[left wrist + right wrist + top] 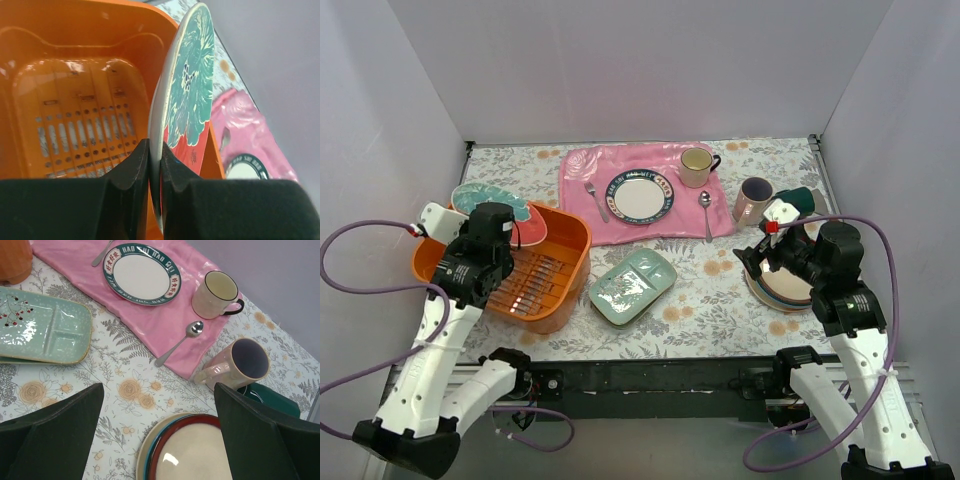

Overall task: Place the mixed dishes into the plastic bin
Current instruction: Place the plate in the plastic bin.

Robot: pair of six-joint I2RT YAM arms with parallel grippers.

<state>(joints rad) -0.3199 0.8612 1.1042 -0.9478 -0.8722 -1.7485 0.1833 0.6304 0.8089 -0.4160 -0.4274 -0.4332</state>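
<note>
Left gripper [154, 150] pinches red plate [192, 85] by its edge, over orange bin [90, 30].

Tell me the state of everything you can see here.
Left gripper, shut on red plate.
Red plate, held on edge at bin rim.
Right gripper, open above plate stack.
Bin, upright, floor bare.
Tray, flat on table.
Pink mug, upright.
Yellow mug, upright on mat.
</note>
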